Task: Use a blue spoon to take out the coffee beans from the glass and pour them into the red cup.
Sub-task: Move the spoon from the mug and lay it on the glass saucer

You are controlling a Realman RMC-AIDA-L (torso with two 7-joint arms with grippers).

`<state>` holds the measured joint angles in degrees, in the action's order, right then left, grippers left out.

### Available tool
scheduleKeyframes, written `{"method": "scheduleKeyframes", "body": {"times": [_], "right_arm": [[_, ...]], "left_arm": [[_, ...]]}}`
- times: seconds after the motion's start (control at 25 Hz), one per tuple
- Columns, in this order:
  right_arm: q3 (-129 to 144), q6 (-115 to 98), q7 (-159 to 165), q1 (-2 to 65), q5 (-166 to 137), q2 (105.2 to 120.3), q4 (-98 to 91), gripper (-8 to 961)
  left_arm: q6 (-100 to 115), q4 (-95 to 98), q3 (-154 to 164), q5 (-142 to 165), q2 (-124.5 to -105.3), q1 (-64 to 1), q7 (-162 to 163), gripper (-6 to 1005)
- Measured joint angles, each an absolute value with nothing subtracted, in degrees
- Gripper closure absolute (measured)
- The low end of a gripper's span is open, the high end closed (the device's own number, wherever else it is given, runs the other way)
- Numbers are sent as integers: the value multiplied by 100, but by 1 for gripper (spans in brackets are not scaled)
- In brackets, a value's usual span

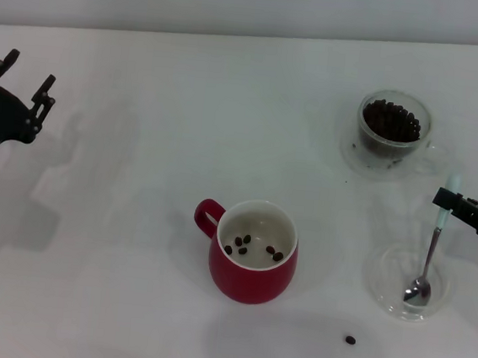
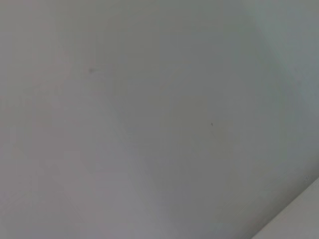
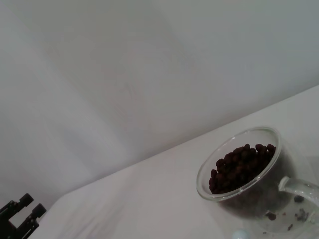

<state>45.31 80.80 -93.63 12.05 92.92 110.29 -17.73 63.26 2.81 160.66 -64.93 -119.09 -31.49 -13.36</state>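
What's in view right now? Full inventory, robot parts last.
table: 1, white, under everything
red cup: 1, red with white inside, centre front, handle toward the robot's left
glass: 1, clear, far right, on its clear base
dish: 1, clear, front right, nearer than the glass
spoon: 1, metal bowl resting in the dish, pale blue handle tilted up
beans: many, dark brown, filling the glass; a few inside the red cup; one loose on the table in front of the dish
left end effector: 1, black, open, far left, holding nothing
right end effector: 1, black, right edge, shut on the spoon handle
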Motion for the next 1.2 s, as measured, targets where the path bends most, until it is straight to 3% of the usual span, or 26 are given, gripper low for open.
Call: {"method": "scheduleKeyframes", "body": {"times": [0.24, 1.2], "right_arm": [[4297, 8065, -9344, 1222, 9297, 11109, -1617, 807], [4367, 7974, -9245, 1318, 9245, 11112, -1362, 809]], "left_arm": [[6309, 281, 16066, -6486, -11909, -3143, -1336, 485], [6293, 202, 16072, -6486, -11909, -3122, -1336, 485]]}}
